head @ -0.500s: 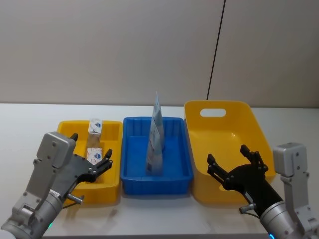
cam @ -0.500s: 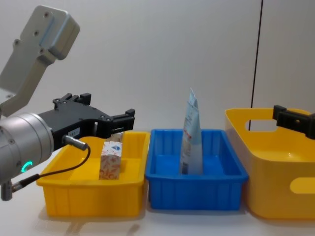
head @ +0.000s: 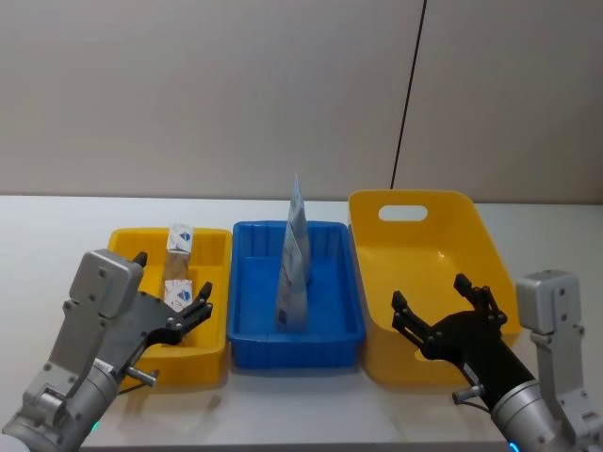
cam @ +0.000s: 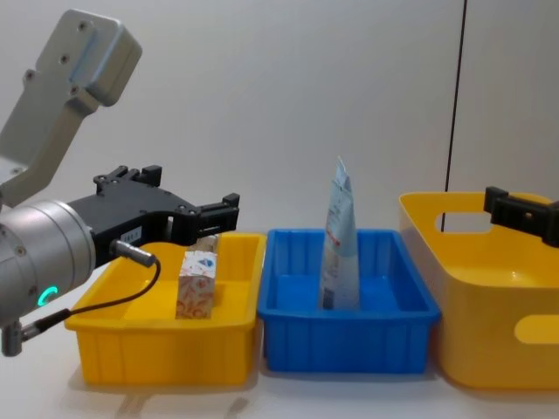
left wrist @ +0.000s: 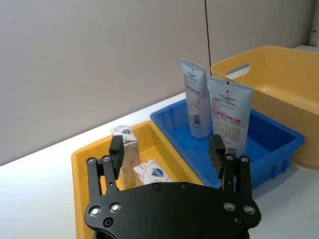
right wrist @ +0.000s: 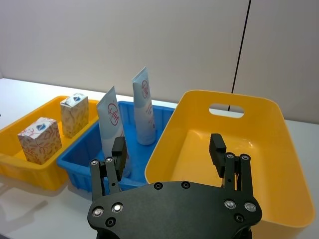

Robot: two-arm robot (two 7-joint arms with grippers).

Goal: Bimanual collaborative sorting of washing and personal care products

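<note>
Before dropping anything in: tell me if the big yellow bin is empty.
Empty: the big yellow bin shows a bare floor, nothing inside.

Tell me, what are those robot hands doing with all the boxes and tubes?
The robot is sorting washing things into bins. A flowery box and a second box sit in the small yellow bin. A pale-blue tube and a second tube stand upright in the blue bin. The left gripper hovers open over the boxes. The right gripper hovers open at the big yellow bin. Neither holds anything right now.
</note>
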